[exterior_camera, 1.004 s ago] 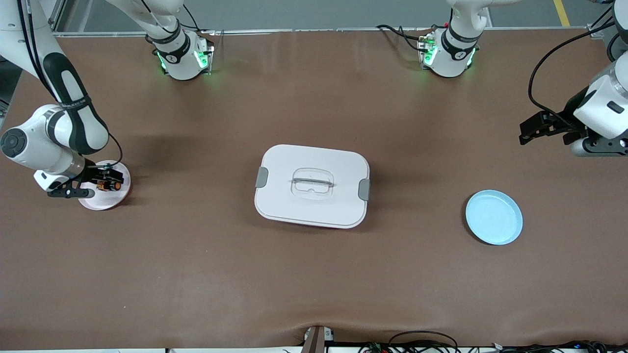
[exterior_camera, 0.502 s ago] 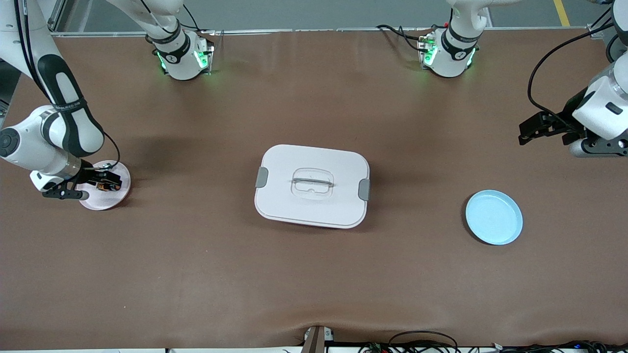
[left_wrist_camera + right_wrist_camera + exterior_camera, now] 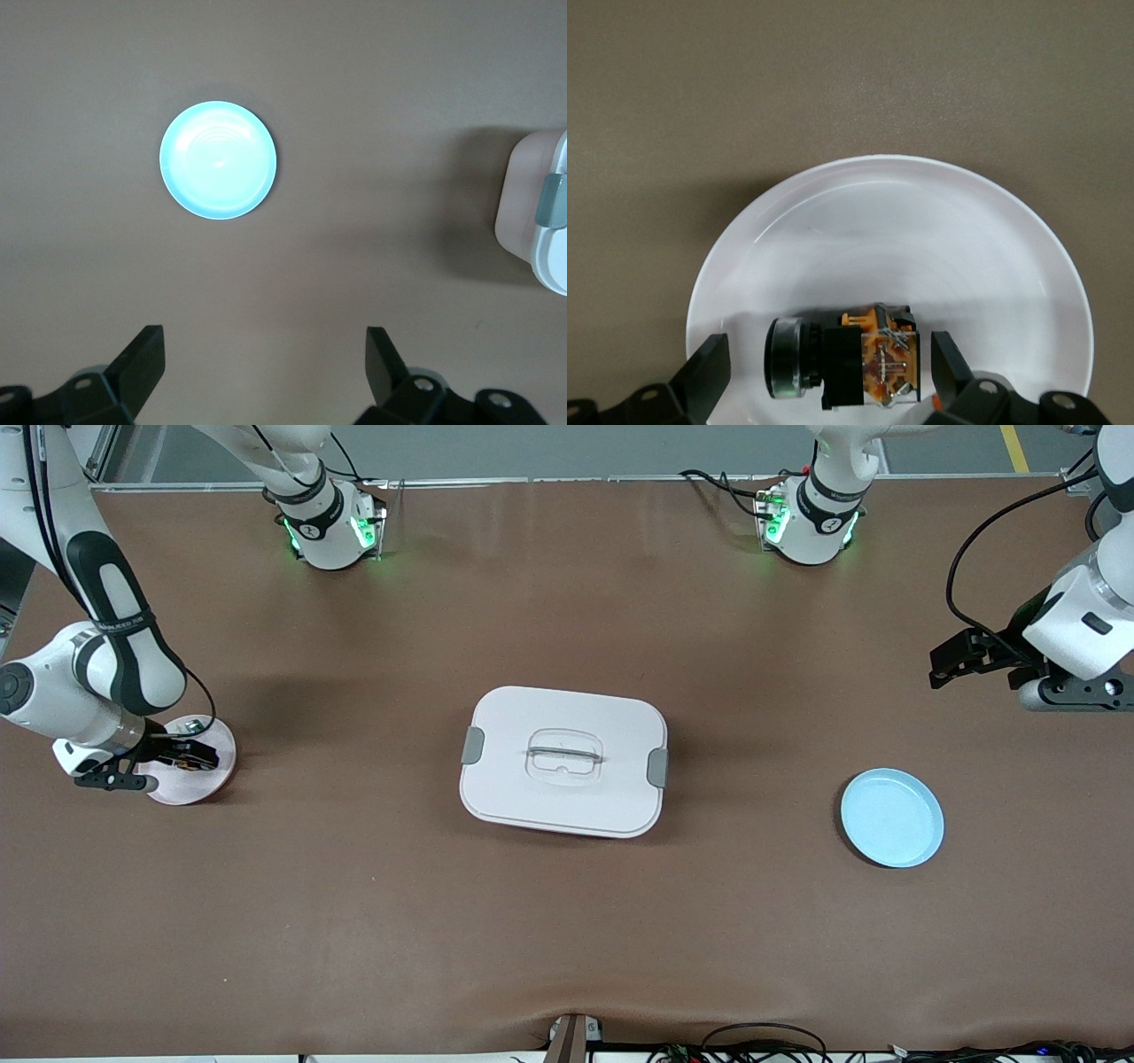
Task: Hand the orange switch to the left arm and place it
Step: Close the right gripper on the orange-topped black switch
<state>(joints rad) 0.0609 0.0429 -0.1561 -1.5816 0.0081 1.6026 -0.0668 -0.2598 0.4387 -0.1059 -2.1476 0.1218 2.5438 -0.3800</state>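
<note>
The orange switch [image 3: 843, 361] lies on its side in a pale pink plate [image 3: 205, 776] at the right arm's end of the brown bench [image 3: 567, 921]. The right claw [image 3: 824, 376] is low over this plate with its fingers wide open. One finger stands on each side of the switch, and neither finger touches it, so the claw has hold of nothing. In the front view the claw hides part of the switch.

The white box [image 3: 563, 761] with grey latches sits closed in the middle of the bench, well apart from the pink plate. A light blue plate [image 3: 891, 817] lies toward the left arm's end of the bench, a little nearer to the front camera than the box.

The left claw [image 3: 266, 367] is up in the air over the bare bench at the left arm's end. Its fingers are spread wide and it holds nothing.
</note>
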